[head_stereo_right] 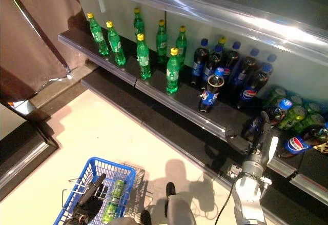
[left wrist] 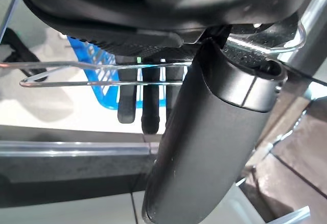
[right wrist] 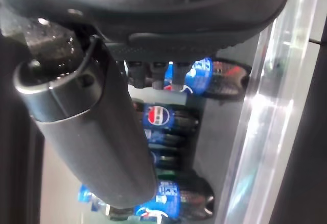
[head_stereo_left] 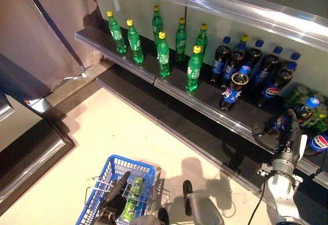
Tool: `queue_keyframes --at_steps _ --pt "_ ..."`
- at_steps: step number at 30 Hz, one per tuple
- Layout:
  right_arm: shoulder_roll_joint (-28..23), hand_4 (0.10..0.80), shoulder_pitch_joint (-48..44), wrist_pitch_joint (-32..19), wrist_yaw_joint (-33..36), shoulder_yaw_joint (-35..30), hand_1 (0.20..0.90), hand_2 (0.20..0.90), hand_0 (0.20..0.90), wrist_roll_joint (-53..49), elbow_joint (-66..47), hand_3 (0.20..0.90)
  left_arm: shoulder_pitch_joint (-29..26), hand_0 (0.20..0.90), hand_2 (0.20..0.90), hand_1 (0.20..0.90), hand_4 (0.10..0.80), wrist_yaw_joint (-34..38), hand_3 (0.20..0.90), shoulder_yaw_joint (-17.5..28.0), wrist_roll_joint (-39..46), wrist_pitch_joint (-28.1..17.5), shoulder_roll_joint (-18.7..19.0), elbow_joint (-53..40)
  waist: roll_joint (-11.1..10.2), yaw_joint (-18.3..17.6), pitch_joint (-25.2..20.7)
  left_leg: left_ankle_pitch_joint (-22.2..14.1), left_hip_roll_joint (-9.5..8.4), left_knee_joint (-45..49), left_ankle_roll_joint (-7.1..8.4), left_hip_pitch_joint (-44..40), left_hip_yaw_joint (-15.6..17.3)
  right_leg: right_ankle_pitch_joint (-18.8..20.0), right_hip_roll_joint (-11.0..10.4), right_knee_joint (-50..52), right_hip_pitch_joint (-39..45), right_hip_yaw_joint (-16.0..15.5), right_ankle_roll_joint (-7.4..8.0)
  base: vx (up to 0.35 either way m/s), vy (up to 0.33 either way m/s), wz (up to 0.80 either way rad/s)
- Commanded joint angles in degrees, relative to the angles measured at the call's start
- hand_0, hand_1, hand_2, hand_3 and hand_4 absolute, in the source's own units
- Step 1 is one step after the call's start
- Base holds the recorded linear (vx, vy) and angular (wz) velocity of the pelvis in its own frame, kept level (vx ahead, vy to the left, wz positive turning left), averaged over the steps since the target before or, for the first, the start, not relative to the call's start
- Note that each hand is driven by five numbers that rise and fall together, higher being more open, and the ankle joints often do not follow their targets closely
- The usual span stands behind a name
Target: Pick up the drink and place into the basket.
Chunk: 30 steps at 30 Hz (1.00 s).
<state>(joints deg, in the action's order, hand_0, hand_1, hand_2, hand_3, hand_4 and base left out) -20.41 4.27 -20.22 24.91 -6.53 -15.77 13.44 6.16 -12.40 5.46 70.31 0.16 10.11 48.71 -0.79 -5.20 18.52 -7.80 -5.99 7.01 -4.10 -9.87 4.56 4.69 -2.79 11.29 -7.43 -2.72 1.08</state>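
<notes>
Dark cola bottles with blue caps lie in a heap at the shelf's right end. My right hand reaches up to them, its fingers straight and pointing at a blue-labelled bottle; I cannot tell whether they touch. It holds nothing. A blue wire basket hangs at the lower left with two green cans lying inside. My left hand has its fingers hooked under the basket's wire handle.
Upright cola bottles fill the middle of the dark shelf, with several green bottles to their left. Green cans sit at the far right. A second shelf overhangs above, and a dark ledge runs below.
</notes>
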Motion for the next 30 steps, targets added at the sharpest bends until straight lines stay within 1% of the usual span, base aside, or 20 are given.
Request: queue_keyframes --at_steps 1,3,6,9,13,22,27,30 --pt "-3.26 0.8 -3.64 -5.76 -0.08 -1.98 0.9 0.9 0.9 2.0 -5.79 0.9 -3.73 0.3 0.3 0.3 0.1 -6.11 0.2 2.37 -1.49 -2.85 4.42 -10.41 0.0 0.43 -5.33 -3.73 -3.61 2.28 -1.3 0.52 -6.25 3.81 0.18 -0.52 -5.03 0.08 7.33 0.189 -0.133 0.12" --pt "-2.97 0.8 -3.62 -5.68 0.18 -1.6 0.9 0.9 0.9 3.59 -6.76 0.9 -3.69 0.3 0.3 0.3 0.1 -5.47 0.2 2.18 -1.81 -2.68 4.14 -11.05 0.33 0.25 -5.31 -3.2 -2.97 1.6 -1.1 0.59 -6.1 2.85 0.53 0.05 -5.07 -0.11 6.82 0.175 -0.128 0.04" --pt "-3.76 0.8 -4.69 -6.1 0.01 -1.19 0.9 0.9 0.9 3.4 -7.85 0.9 -4.21 0.3 0.3 0.3 0.1 -5.23 0.2 1.4 -1.0 -3.27 4.15 -12.0 0.9 -0.13 -4.9 -2.65 -1.51 1.19 -0.65 1.71 -5.76 1.38 1.21 1.14 -6.89 0.14 5.94 0.045 -0.09 0.07" --pt "-4.02 0.8 -6.0 -6.81 -0.05 -0.76 0.9 0.9 0.9 3.37 -8.18 0.9 -5.16 0.3 0.3 0.3 0.1 -5.04 0.2 0.55 -0.45 -4.01 4.17 -12.79 1.09 -0.43 -4.01 -2.36 -0.56 1.32 -0.52 3.45 -5.14 0.87 1.41 2.04 -8.73 0.26 5.67 -0.02 -0.059 0.09" --pt "-3.97 0.8 -5.91 -6.84 -0.46 -0.78 0.9 0.9 0.9 3.16 -8.73 0.9 -5.18 0.3 0.3 0.3 0.1 -4.85 0.2 0.29 -0.7 -4.01 4.13 -13.12 0.94 -0.54 -3.42 -2.48 -0.23 2.28 -0.66 4.8 -4.64 0.96 1.16 3.33 -9.85 -0.06 5.94 0.054 -0.035 0.08" --pt "-3.68 0.8 -4.77 -6.78 -1.79 -1.96 0.9 0.9 0.9 2.56 -10.18 0.9 -3.44 0.3 0.3 0.3 0.1 -6.06 0.2 0.97 -1.83 -2.96 4.62 -12.46 0.92 -0.25 -2.68 -4.08 0.44 5.91 -0.99 6.35 -3.72 0.18 0.02 8.08 -11.74 -0.93 6.25 0.094 -0.013 0.01" --pt "-4.96 0.8 -6.92 -6.87 -1.1 -2.07 0.9 0.9 0.9 1.55 -10.05 0.9 -4.35 0.3 0.3 0.3 0.1 -6.36 0.2 0.15 -1.31 -3.01 5.27 -12.36 1.44 0.0 -0.94 -3.91 0.75 7.56 -0.86 8.74 -3.46 -0.84 0.03 10.67 -13.86 -0.98 5.91 -0.007 -0.001 0.02" --pt "-6.34 0.8 -9.78 -6.87 0.04 -1.75 0.9 0.9 0.9 0.73 -9.99 0.9 -6.14 0.3 0.3 0.3 0.1 -6.07 0.2 -1.41 0.16 -3.84 5.84 -12.86 1.78 0.09 1.14 -3.72 0.78 9.22 -0.88 12.03 -3.41 -1.13 0.23 12.03 -16.3 -0.72 5.59 -0.087 -0.013 0.06"
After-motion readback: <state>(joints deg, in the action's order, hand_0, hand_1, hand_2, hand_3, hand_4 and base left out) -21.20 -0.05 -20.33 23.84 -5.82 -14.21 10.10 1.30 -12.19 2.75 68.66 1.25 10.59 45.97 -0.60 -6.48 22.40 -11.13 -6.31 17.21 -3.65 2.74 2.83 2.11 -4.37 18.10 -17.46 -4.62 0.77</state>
